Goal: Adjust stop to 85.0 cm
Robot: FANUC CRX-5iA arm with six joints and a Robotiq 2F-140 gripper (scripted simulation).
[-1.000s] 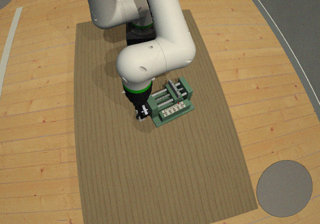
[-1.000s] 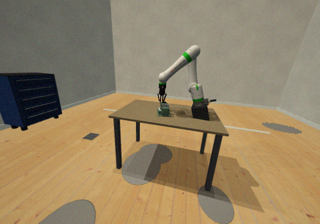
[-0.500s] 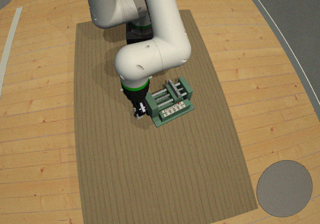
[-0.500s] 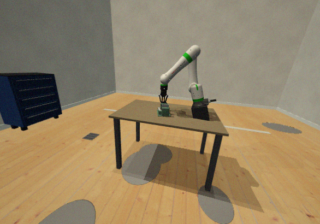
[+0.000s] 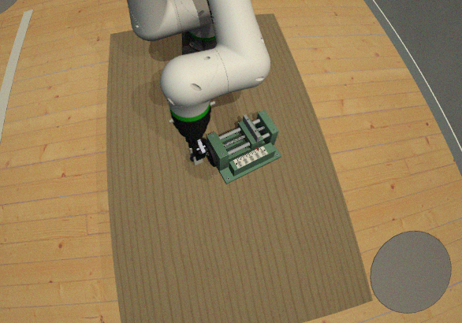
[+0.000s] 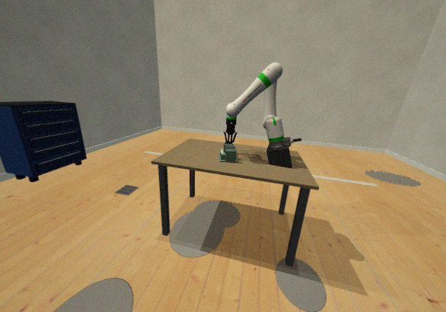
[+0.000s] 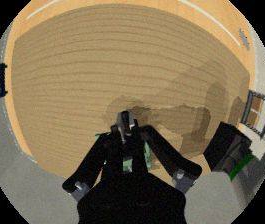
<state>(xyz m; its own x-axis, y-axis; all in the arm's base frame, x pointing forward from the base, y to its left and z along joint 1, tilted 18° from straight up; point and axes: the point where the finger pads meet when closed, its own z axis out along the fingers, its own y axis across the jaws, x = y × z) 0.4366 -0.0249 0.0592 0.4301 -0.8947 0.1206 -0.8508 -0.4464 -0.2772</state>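
Observation:
The green stop device (image 5: 223,155) (image 6: 230,155) stands on the table. Its sliding stop (image 5: 249,131), with a grey plate, sits on the rods nearer the far end block than the handwheel end. A red pointer (image 5: 258,148) is near the right end of the pale scale (image 5: 248,158); the numbers are too small to read. The dark handwheel (image 5: 213,158) is at the device's left end, mostly hidden by the fingers. My gripper (image 5: 199,154) (image 6: 229,142) (image 7: 126,116) points down beside it and appears shut on the handwheel's handle; the contact itself is barely visible.
The brown table top (image 5: 221,244) (image 6: 190,156) bears the device and the arm's dark base (image 6: 279,157). The device's end block (image 5: 217,150) stands close beside the fingers. A blue drawer cabinet (image 6: 49,137) stands on the floor away from the table.

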